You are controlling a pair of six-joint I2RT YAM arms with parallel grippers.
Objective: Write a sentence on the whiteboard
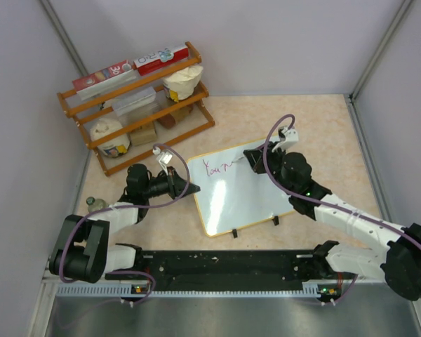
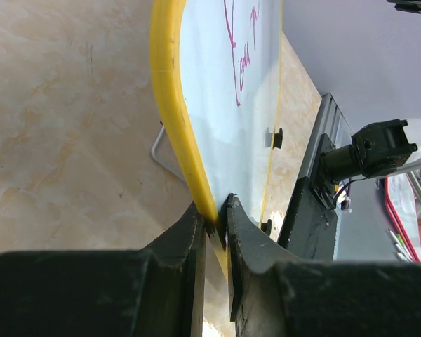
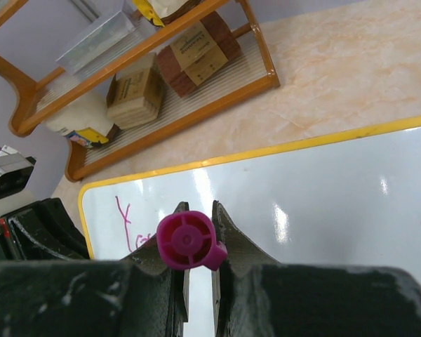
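The whiteboard (image 1: 238, 196) lies in the middle of the table, white with a yellow rim (image 2: 170, 105) and two black clips on its near edge. Magenta writing (image 1: 215, 167) runs along its far left part and shows in the right wrist view (image 3: 126, 223) too. My left gripper (image 1: 188, 188) is shut on the board's left rim (image 2: 214, 221). My right gripper (image 1: 255, 159) is over the board's far edge, shut on a magenta marker (image 3: 188, 241) whose round end faces the wrist camera. The marker's tip is hidden.
A wooden rack (image 1: 137, 105) stands at the back left with boxes, a clear container and bagged items. A small jar (image 1: 92, 204) sits by the left wall. The black base rail (image 1: 224, 263) runs along the near edge. Walls close in on both sides.
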